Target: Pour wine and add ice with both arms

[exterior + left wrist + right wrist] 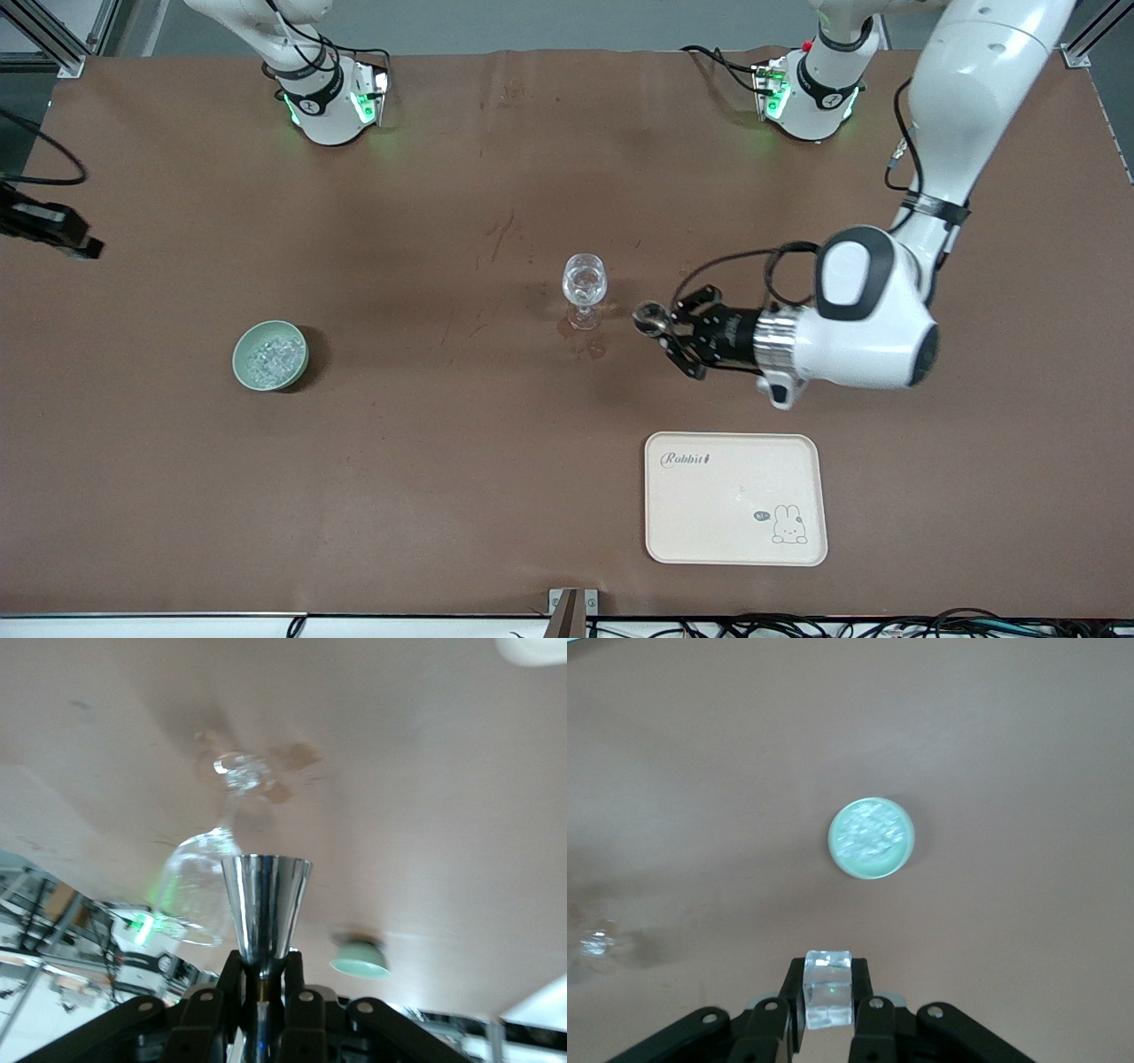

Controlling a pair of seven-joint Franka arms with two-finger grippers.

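- Front view: left pincer point(660, 326) hangs well above the bench point(443, 496), just beside the wine glass point(585, 288) at mid-bench, toward the left arm's end of it. Clamped on a small metal cup point(648, 317), held sideways with its mouth toward the glass.
- Left wrist view alone shows the cup point(264, 904) as polished steel, flared, its narrow base pinched between the pincer point(263, 988) fingers point(232, 983); wine glass point(213, 881) just past it, foot on a damp patch of bench.
- Right pincer is partly in the front view, at the left edge; that arm's base shows too. Right wrist view: right pincer point(828, 1005) narrow on one clear ice cube point(828, 988), high over the bench, with the green bowl point(871, 837) below it.
- Remaining ice point(271, 356) sits heaped in the green bowl point(270, 354), toward the right arm's end of the bench, a little nearer the front camera than the glass.
- Cream tray point(735, 498) with rabbit print lies nearer the front camera than the left pincer.
- Bench covering brown, matte, with faint stains and wet marks around the glass foot. Cables run along the near edge; aluminium framing at the corners.
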